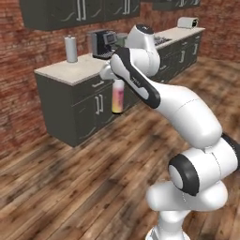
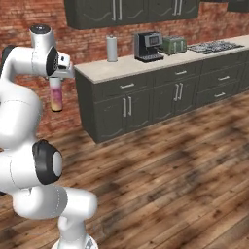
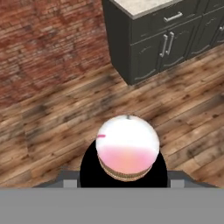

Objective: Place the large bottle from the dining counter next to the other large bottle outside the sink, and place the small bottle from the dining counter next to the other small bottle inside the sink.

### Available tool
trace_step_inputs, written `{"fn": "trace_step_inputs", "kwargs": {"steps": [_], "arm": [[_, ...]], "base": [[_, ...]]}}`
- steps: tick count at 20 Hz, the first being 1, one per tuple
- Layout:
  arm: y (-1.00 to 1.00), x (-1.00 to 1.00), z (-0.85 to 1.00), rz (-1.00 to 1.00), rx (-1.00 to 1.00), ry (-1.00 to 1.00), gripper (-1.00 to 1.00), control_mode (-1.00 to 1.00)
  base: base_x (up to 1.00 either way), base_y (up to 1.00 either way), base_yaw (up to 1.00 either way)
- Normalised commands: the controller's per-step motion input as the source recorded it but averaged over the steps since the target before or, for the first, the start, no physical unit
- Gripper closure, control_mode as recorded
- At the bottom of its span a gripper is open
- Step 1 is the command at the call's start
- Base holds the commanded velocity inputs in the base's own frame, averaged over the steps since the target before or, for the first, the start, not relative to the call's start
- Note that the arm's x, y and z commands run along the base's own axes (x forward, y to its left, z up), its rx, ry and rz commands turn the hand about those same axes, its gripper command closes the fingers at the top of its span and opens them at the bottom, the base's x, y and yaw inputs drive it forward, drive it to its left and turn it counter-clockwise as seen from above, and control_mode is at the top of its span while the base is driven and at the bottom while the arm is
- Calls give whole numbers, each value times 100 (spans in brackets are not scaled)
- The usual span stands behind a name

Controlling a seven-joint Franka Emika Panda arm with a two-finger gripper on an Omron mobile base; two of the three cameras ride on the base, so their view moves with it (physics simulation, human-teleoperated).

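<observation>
One white arm is being shown folded high above the wooden floor (image 1: 70,187), with its dark-jointed elbow bent and the forearm stretched forward and down toward the grey cabinets (image 1: 89,108). In the left base view the hand is being hidden partly behind the forearm, so the gripper (image 1: 112,75) is being seen only as a pale block at the top of the bottle. In the right base view the gripper (image 2: 59,76) is being carried beside the upper arm, pointing downward, well apart from the counter (image 2: 121,68).

The large bottle (image 1: 118,96) is being held by its upper end and is hanging upright in the air, clear of the floor and in front of the cabinet doors. The jaws are being kept pinched on its top part; the cap itself is being covered by the hand. The body of the large bottle (image 2: 57,96) is being seen as a slim cylinder, pink above and fading to yellow-orange toward the bottom. In the hand view the large bottle (image 3: 127,148) is being looked at along its length, so it is appearing as a round pale shape with a pink lower part, against a black circle, with the floor planks far below it.
</observation>
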Motion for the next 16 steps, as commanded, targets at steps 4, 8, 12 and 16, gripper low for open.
{"fn": "trace_step_inputs", "kwargs": {"steps": [4, 8, 12, 16], "arm": [[0, 0, 0, 0, 0, 0, 100, 100], [0, 0, 0, 0, 0, 0, 100, 100], [0, 0, 0, 0, 0, 0, 100, 100], [0, 0, 0, 0, 0, 0, 100, 100]], "base": [[100, 3, -2], [84, 0, -9], [37, 0, -18], [3, 0, -24]]}}
